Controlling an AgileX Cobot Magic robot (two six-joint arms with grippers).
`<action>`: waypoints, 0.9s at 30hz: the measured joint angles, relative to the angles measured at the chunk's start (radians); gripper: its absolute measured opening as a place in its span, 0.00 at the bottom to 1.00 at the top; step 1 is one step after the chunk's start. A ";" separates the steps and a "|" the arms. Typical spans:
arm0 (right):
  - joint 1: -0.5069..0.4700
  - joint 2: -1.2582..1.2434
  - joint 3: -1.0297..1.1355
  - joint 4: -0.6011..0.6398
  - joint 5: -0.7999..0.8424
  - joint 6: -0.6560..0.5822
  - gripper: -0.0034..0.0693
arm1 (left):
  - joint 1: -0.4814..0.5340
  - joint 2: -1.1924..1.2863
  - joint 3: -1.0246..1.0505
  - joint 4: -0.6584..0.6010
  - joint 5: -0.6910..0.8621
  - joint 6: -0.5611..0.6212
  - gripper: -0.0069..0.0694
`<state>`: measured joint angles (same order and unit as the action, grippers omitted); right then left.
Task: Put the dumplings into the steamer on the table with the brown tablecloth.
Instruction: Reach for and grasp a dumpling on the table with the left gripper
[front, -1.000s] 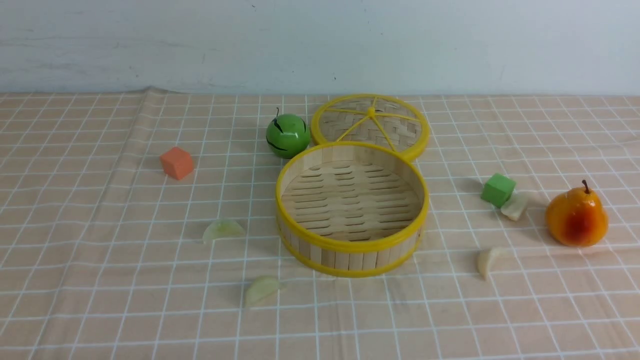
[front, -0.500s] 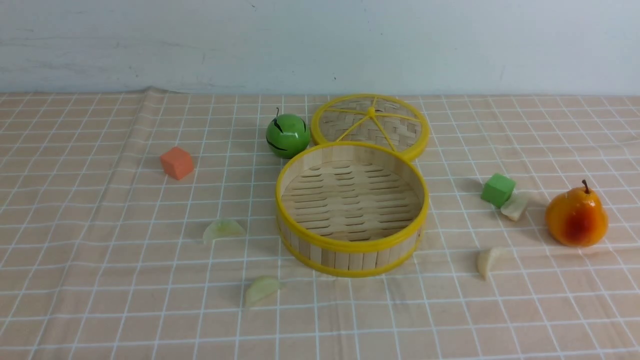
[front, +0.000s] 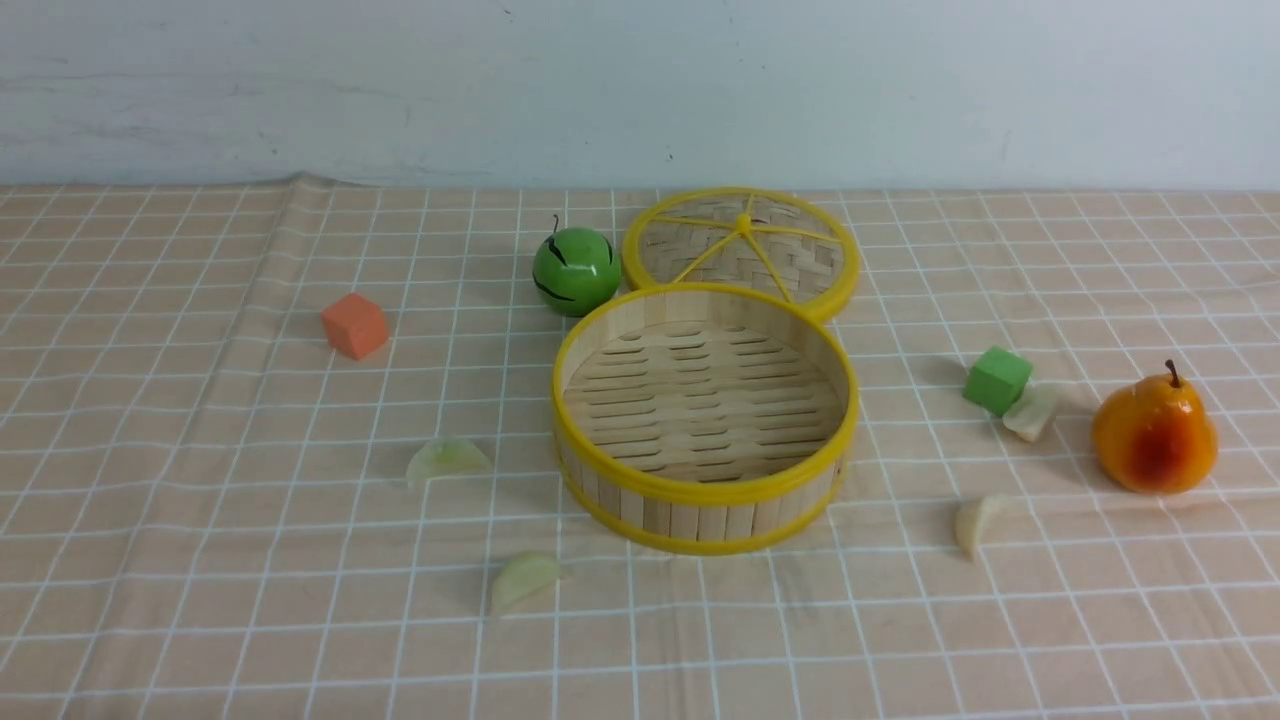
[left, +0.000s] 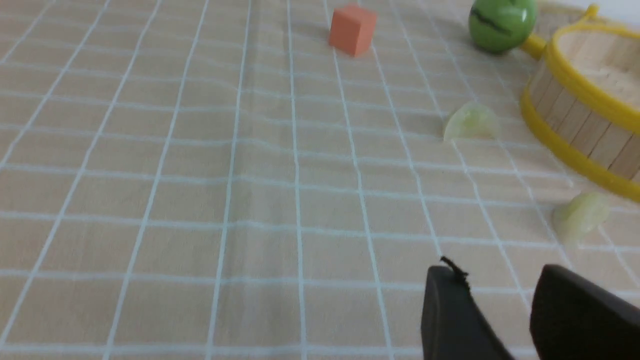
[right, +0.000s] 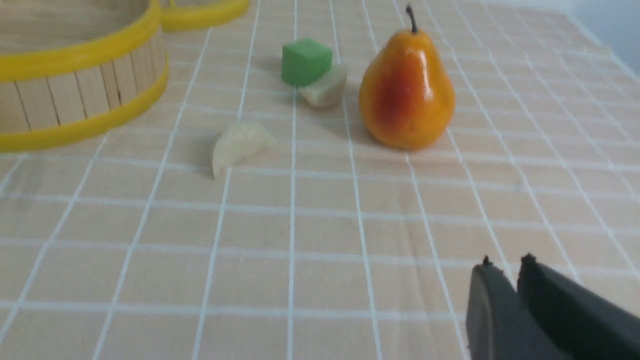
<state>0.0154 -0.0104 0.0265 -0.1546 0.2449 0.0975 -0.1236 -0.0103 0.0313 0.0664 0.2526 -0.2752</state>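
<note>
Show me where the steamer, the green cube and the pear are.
steamer (front: 700, 518), front view, near side of its slatted wall.
green cube (front: 996, 381), front view, middle of the cube.
pear (front: 1153, 440), front view, red blush on its belly.

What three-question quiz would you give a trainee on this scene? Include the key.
1. True or false: one of the dumplings is already inside the steamer.
2. Which thing lies right against the green cube? A) the pear B) a dumpling C) the lid
3. How many dumplings lie out on the tablecloth in the front view?
Key: 1 false; 2 B; 3 four.
</note>
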 joint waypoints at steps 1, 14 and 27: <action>0.000 0.000 0.000 -0.002 -0.015 0.000 0.16 | 0.000 0.000 0.000 0.000 -0.009 0.000 0.40; 0.000 0.000 0.000 -0.055 -0.943 0.107 0.18 | 0.000 0.000 0.000 0.005 -0.448 -0.021 0.40; 0.000 0.105 -0.192 -0.068 -0.665 0.251 0.13 | 0.000 0.007 -0.110 -0.066 -0.474 -0.433 0.18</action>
<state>0.0154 0.0950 -0.1652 -0.2225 -0.4201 0.3488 -0.1236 -0.0034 -0.0790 0.0000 -0.2218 -0.7082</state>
